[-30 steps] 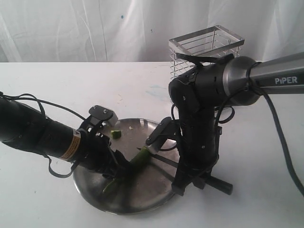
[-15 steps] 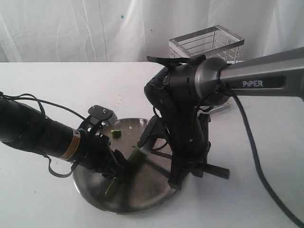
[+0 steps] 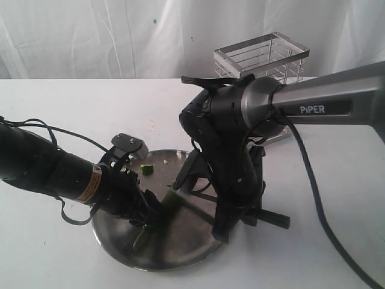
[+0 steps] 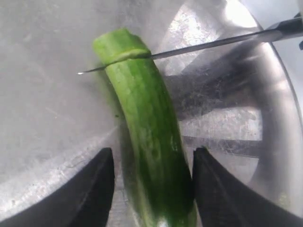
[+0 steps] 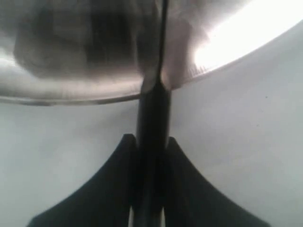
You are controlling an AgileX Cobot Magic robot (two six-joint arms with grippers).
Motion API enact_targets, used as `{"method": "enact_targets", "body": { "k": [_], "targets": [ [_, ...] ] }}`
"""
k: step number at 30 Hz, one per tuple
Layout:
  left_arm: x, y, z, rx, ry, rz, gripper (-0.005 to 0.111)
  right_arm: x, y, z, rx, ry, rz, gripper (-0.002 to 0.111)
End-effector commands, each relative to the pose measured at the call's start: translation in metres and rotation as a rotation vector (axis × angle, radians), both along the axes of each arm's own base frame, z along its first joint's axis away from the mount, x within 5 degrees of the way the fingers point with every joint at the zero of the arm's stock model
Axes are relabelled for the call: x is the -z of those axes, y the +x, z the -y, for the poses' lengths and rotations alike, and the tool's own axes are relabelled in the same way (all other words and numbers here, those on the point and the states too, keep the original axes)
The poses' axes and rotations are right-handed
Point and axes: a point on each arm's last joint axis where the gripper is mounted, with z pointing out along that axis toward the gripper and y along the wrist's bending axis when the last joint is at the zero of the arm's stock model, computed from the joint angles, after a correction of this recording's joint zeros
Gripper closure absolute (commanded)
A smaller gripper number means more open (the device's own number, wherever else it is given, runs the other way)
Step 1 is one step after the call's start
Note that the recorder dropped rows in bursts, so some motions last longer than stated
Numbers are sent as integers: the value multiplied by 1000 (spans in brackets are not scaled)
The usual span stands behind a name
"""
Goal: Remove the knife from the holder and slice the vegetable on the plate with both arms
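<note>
Left gripper [image 4: 154, 151]: jaws wide, clamped on either side of the green chili pepper [image 4: 147, 123], which lies on the steel plate [image 3: 180, 244] from its near-left edge toward the centre. Right gripper [image 5: 150, 138]: closed on the black handle of the knife [image 4: 203, 43]. The blade lies crosswise, bitten into the chili close to its free end, and the handle sticks out past the plate's right edge. 1 cut piece [image 3: 146, 169] sits at the plate's far edge. The wire holder [image 3: 261, 57] stands near the table's [image 3: 72, 120] far edge.

Green chili [image 4: 147, 132] lying on steel plate [image 4: 47, 71], knife [image 4: 213, 43] blade sunk in near its tip, wire holder [image 3: 261, 57] upright behind
</note>
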Motion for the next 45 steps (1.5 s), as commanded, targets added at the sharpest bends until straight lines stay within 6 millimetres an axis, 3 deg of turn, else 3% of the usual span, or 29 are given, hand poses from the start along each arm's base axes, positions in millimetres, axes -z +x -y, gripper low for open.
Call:
{"method": "enact_targets", "body": {
  "k": [1, 16, 30, 36, 45],
  "targets": [
    [0, -1, 0, 3, 4, -1, 53, -2, 4, -8, -31, -5, 21, 108],
    [-8, -2, 1, 2, -27, 10, 53, 6, 14, -15, -50, -18, 28, 108],
    [-8, -1, 1, -35, -31, -3, 53, 13, 19, -47, -127, -2, 55, 108],
    [-23, -5, 0, -37, -48, 11, 53, 10, 28, -41, -147, -70, 134, 108],
    [-14, -14, -4, -52, -34, -34, 53, 8, 31, -39, -127, -87, 174, 108]
  ]
}}
